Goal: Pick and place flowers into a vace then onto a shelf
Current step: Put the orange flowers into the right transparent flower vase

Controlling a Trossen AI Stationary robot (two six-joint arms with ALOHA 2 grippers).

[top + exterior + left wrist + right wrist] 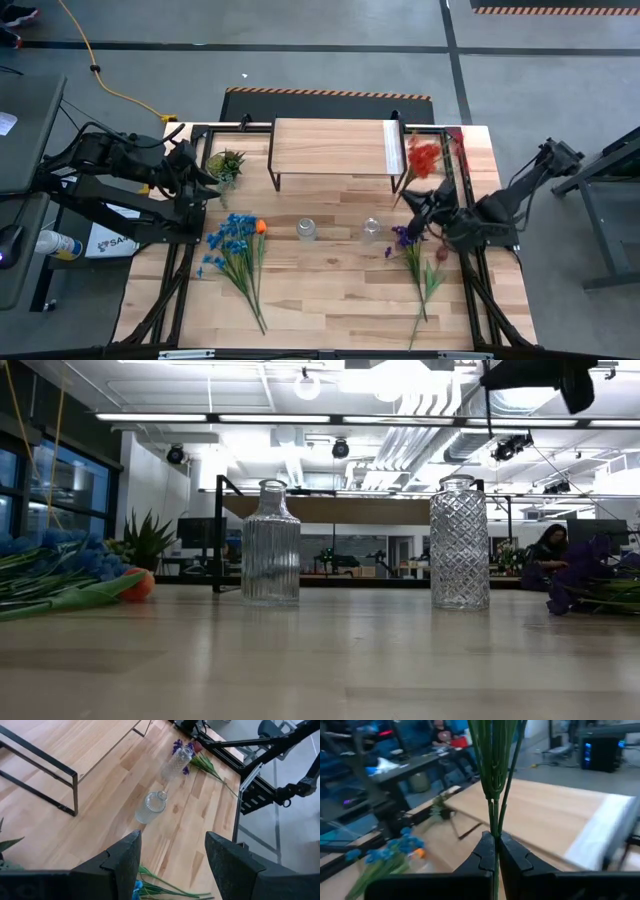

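Right gripper [496,851] pinching red flowers [425,157] by stems – probably lifting; keeping stems tilted near right vase [371,229]. Left gripper [172,862] waiting, spread.

Two clear glass vases on the tabletop [340,290]: a ribbed one [306,230] left of centre, a diamond-cut one [371,229] just right of centre. Three flower bunches: a blue bunch with one orange bloom [236,250] at lower left, a purple and maroon bunch [418,262] at lower right, a red bunch [425,157] at upper right with its stems pinched in the right gripper [496,851]. One wooden shelf [332,147] at top centre, one spiky potted plant [226,165] at its left, two dark arms at the frame's sides, the left gripper [172,857] with fingers [126,862] spread, and one person [547,557] seated far off in the low view.
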